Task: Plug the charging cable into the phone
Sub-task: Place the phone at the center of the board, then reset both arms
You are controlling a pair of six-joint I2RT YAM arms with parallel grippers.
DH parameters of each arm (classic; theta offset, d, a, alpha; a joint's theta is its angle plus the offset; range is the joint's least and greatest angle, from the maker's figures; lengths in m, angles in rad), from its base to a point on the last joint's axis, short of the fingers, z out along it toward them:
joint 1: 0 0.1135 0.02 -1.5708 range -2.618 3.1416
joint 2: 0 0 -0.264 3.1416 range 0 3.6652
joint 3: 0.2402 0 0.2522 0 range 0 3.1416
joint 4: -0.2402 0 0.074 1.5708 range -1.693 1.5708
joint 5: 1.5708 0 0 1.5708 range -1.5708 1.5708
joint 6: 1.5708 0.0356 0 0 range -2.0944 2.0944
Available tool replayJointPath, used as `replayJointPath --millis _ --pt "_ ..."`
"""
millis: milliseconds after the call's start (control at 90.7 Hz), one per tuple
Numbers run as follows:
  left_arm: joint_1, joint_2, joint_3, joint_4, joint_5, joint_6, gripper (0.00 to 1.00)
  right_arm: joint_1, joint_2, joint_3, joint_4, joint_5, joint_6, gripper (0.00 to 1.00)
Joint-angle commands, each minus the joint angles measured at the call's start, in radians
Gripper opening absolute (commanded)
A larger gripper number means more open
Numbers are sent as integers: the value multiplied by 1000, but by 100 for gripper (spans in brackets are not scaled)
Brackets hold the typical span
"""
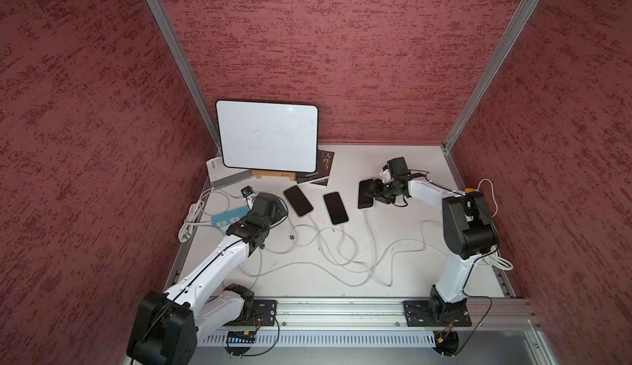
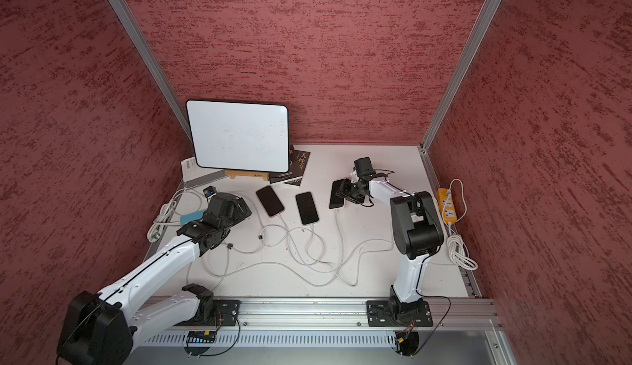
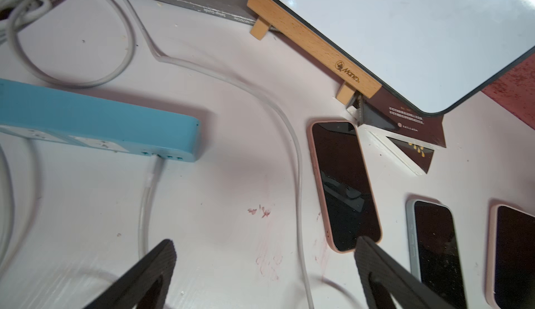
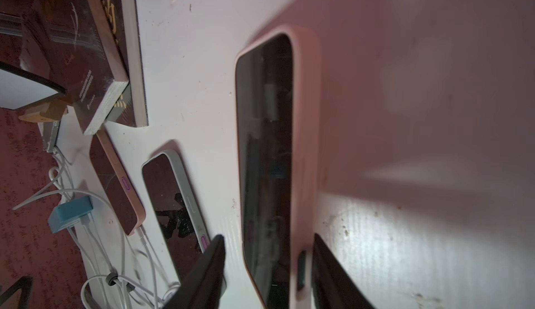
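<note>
Three dark-screened phones lie in a row on the white table. My right gripper (image 1: 371, 194) is over the rightmost one, a pink-cased phone (image 1: 365, 195). In the right wrist view its fingers (image 4: 214, 252) stand on either side of this phone (image 4: 266, 148), open, with bare table between one finger and the case. A white charging cable (image 1: 368, 233) runs up to that phone's near end. My left gripper (image 3: 266, 244) is wide open and holds nothing. It hangs beside the leftmost pink phone (image 3: 344, 183), and a white cable (image 3: 301, 194) passes between its fingers.
The middle phone (image 1: 336, 208) and the left phone (image 1: 298, 201) each have a white cable at their near end. Loose cable loops (image 1: 342, 260) cover the table's centre. A blue power strip (image 1: 229, 217), a whiteboard on a stand (image 1: 268, 136), a book (image 1: 319, 168) and a yellow power strip (image 2: 448, 206) ring the area.
</note>
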Motion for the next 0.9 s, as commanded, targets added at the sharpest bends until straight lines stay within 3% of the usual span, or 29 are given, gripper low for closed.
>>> replayJointPath --millis 0,88,176,320,430,485,562,672,782,838,893 --pt "0 -30 -20 38 -156 42 100 -22 -20 39 -73 128 -25 73" --pt "1 -22 -16 52 -215 92 100 -31 -68 37 -112 212 -35 79" --pt "-5 5 -18 110 -265 240 100 -32 -149 18 -126 326 -43 82" --pt "-15 26 -51 282 -389 380 100 -29 -326 -104 -10 534 -72 84" --pt "40 20 -117 509 -290 547 100 -30 -452 -251 125 750 -107 87" --pt "87 44 -190 708 -218 632 100 -29 -501 -331 214 842 -148 87" --pt "193 133 -264 921 -81 651 100 -30 -548 -458 395 940 -218 88" --pt "275 241 -209 907 -6 609 100 -30 -538 -608 665 974 -335 89" --pt "307 287 -242 1088 80 631 100 -30 -464 -693 881 958 -356 89" --pt "314 321 -240 1127 87 636 100 -28 -456 -690 880 981 -364 88" --pt "320 404 -270 1310 117 669 100 -28 -466 -742 978 998 -418 88"
